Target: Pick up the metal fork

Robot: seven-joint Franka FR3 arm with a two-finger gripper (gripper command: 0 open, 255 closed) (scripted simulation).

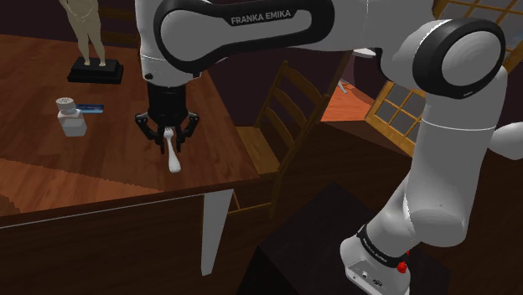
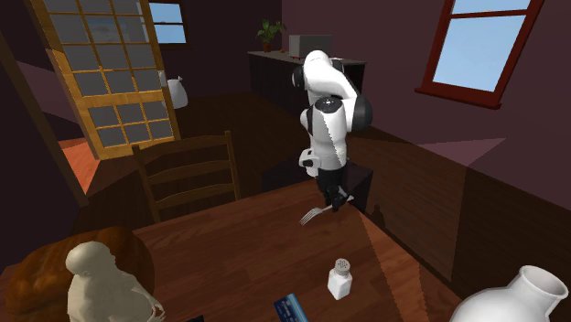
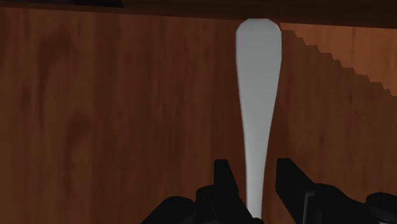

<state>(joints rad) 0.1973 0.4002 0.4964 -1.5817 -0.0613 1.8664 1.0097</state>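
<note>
The fork (image 1: 174, 159) is drawn pale grey-white and lies near the wooden table's (image 1: 100, 168) edge closest to the stand. My black gripper (image 1: 170, 141) points straight down over it, open around the fork's narrow part. In the wrist view the fork's handle (image 3: 256, 89) runs away from the fingers (image 3: 227, 181) and widens to a rounded end, close against the wood. In the second exterior view the fork (image 2: 315, 215) juts from under the gripper (image 2: 335, 201) with its tines towards that view's left. I cannot tell whether it has left the tabletop.
A white shaker (image 1: 70, 117) stands on the table to the shoulder view's left of the gripper, with a small blue item (image 1: 90, 107) beside it. Further back is a pale statue (image 1: 88, 38) on a black base. A wooden chair (image 1: 281, 126) stands at the table's side.
</note>
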